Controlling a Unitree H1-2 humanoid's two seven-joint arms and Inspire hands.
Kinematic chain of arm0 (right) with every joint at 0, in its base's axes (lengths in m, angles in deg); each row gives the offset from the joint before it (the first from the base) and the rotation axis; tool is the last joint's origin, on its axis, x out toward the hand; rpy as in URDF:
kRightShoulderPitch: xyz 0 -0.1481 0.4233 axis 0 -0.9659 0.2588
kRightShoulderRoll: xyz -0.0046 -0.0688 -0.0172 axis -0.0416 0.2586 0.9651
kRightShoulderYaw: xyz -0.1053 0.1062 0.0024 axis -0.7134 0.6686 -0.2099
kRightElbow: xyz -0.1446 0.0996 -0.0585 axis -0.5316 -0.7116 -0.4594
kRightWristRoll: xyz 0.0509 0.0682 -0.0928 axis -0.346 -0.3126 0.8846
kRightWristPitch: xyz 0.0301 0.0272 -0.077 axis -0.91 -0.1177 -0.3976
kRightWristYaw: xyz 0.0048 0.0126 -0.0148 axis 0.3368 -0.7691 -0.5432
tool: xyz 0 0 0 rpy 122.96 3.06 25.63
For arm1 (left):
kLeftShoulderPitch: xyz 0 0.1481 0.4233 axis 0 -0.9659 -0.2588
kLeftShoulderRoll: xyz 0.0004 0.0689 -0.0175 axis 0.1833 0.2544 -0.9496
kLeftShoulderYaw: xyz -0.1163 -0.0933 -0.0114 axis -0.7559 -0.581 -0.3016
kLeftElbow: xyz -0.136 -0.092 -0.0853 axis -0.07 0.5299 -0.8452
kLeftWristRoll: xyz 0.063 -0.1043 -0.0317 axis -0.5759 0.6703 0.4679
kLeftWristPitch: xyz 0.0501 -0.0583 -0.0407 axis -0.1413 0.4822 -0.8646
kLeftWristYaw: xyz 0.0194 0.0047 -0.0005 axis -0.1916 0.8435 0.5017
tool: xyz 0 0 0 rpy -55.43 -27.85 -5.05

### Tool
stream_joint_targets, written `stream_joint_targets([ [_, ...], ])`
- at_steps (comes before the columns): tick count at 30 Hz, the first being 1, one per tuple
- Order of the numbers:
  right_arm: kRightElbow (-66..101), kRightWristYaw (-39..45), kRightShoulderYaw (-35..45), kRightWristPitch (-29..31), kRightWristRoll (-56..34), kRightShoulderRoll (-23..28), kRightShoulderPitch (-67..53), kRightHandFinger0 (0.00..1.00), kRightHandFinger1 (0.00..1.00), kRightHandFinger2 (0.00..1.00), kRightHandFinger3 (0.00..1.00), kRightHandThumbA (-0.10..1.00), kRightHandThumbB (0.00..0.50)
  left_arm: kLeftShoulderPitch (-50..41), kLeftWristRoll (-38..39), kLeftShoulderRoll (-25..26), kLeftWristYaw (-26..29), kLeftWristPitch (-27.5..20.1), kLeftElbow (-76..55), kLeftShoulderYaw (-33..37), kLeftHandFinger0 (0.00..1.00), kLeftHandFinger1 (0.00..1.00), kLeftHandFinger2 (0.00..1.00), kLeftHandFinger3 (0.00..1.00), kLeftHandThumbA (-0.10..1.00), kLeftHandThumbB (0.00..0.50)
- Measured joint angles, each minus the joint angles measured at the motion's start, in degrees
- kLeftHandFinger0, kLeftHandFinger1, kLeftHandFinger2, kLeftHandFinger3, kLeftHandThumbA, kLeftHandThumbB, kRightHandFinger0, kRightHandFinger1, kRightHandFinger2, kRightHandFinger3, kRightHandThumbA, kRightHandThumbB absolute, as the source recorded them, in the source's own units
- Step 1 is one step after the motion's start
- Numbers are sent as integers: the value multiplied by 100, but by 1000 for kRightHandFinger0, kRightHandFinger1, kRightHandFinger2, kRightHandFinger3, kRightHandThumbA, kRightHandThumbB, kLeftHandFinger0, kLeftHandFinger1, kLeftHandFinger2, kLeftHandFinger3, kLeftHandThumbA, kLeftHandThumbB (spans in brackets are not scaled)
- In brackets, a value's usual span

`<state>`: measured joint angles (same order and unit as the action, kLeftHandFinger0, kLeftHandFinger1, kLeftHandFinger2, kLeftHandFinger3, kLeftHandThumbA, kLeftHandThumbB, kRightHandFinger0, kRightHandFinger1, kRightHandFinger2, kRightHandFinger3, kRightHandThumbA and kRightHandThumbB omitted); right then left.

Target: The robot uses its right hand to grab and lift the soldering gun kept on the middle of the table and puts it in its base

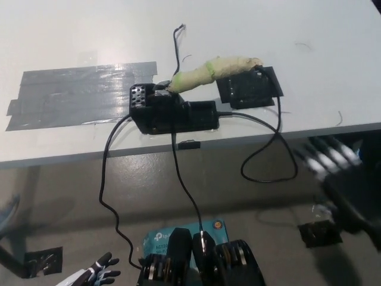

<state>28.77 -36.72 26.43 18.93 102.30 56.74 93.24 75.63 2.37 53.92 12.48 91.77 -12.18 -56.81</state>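
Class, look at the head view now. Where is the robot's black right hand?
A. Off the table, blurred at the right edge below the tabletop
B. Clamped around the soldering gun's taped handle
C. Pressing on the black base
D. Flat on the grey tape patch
A: the right hand shows blurred beyond the table edge, apart from the soldering gun resting in its base.

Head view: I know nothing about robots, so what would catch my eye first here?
Probably the soldering gun, wrapped in pale tape, lying tilted with its tip in the black base near the white table's front edge. Next, the grey tape patch stuck to the table left of it. At the right edge, the black right robot hand shows blurred, off the table, holding nothing.
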Motion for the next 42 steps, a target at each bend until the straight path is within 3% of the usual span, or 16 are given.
stream_joint_targets([
  [4,-427,-105,538,94,-443,-129,-557,1000,1000,1000,1000,633,391,-17,3,-44,0,0,5,-81,1000,1000,944,1000,1000,500],
  [11,-1141,-144,1219,158,-1286,-563,-953,1000,1000,1000,1000,487,360,-101,2,-161,2,0,47,-246,1000,1000,997,1000,1000,491],
  [18,-1553,-136,1637,147,-2046,-917,-1045,1000,1000,1000,1000,455,388,-171,6,-255,21,0,84,-421,1000,1000,1000,1000,1000,442],
  [19,-1562,-133,1668,147,-2127,-943,-1049,1000,1000,1000,1000,483,417,-175,6,-262,24,0,86,-454,1000,1000,1000,1000,1000,427],
  [20,-1575,-129,1722,146,-2254,-986,-1051,1000,1000,1000,1000,443,398,-184,5,-274,28,0,86,-499,1000,1000,1000,1000,1000,431],
  [23,-1619,-112,1842,144,-2598,-1085,-1051,1000,1000,1000,1000,450,401,-233,4,-312,61,1,87,-627,1000,1000,1000,1000,1000,439],
  [24,-1644,-110,1866,144,-2682,-1103,-1051,1000,1000,1000,1000,436,398,-249,4,-319,63,1,87,-654,1000,1000,1000,1000,1000,463],
  [30,-1838,-107,2020,144,-3347,-1227,-1085,1000,1000,1000,1000,349,383,-335,-23,-324,72,1,101,-848,1000,1000,979,1000,1000,427],
  [34,-1901,-106,2036,147,-3790,-1225,-1094,1000,1000,1000,1000,383,399,-358,-31,-325,120,3,105,-1004,1000,1000,1000,1000,1000,451],
  [35,-1905,-106,2036,147,-3883,-1222,-1088,1000,1000,1000,1000,386,389,-356,-28,-325,131,3,106,-1049,1000,1000,1000,1000,1000,483],
  [36,-1907,-107,2034,147,-3948,-1218,-1084,1000,1000,1000,1000,380,386,-355,-27,-325,146,4,106,-1086,1000,1000,1000,1000,1000,455],
  [38,-1913,-109,2031,148,-4101,-1194,-1072,1000,1000,1000,1000,395,392,-350,-27,-328,180,4,112,-1145,1000,1000,999,1000,1000,499],
  [42,-1940,-118,2020,136,-4277,-1126,-1029,1000,1000,1000,1000,400,379,-350,-16,-330,215,4,126,-1166,1000,1000,1000,1000,1000,486],
])
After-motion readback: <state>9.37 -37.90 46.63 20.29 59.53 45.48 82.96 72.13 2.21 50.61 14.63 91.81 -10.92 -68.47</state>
